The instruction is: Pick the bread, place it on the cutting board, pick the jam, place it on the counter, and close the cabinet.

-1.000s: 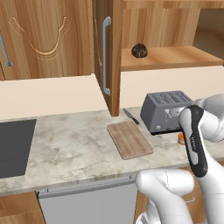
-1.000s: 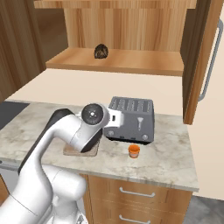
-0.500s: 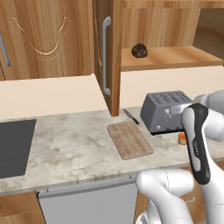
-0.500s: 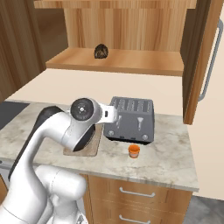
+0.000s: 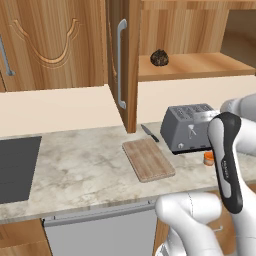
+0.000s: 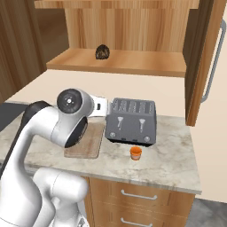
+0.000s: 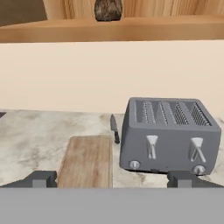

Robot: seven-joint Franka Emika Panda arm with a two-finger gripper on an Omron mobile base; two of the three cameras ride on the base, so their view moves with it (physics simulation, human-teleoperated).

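Two rear base views, low hand view, all sharing toaster

The bread, a dark brown lumpy ball, sits on the open cabinet's shelf, well above and beyond the wide-open claw. The cutting board, a flat light-brown grained slab, lies on the marbled desk just ahead of the claw's left tip, and the tiny orange jam jar stands upright on the desk, in front of the toaster
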